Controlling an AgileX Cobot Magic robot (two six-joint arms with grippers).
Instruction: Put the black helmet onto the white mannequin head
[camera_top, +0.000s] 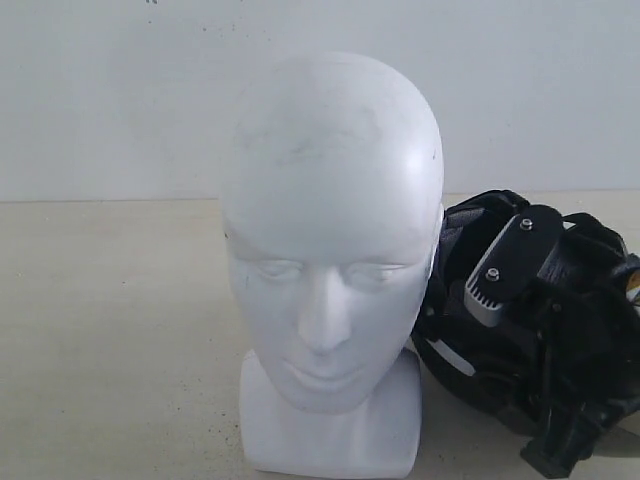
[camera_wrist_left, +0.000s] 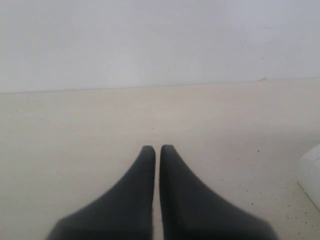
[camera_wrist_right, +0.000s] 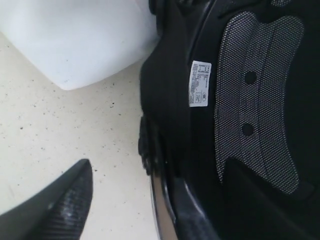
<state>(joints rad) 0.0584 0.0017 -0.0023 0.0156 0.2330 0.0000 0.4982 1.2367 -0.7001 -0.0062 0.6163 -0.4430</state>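
The left fingers (camera_wrist_left: 131, 200), two plain black tapered blades, are clenched tip to tip with only a hairline slit between them and nothing in it. They hang low over the pale cream bench (camera_wrist_left: 75, 130). A rounded white corner (camera_wrist_left: 311, 175) shows off to one side, apart from their tips; too little of it shows to name it.

In the middle stands the smooth white bald mannequin head (camera_top: 330, 230), upright on its blocky neck base, eyes moulded shut, with faint grey scuffs across the bare crown. Nothing sits on it.

Close against its side lies the matte black rounded helmet (camera_top: 470, 330), resting on the bench with its open side turned up toward the right fingers (camera_wrist_right: 62, 207). Whether it actually touches the head I cannot tell. From above the wrist you look straight into it: a grey mesh pad (camera_wrist_right: 255, 100) and a small white printed label (camera_wrist_right: 199, 84) on the lining.

The right fingers are released and spread wide. The textured black one stands outside the shell with bare bench between it and the helmet. A glossy dark bar by the rim may be its partner. They grasp nothing.
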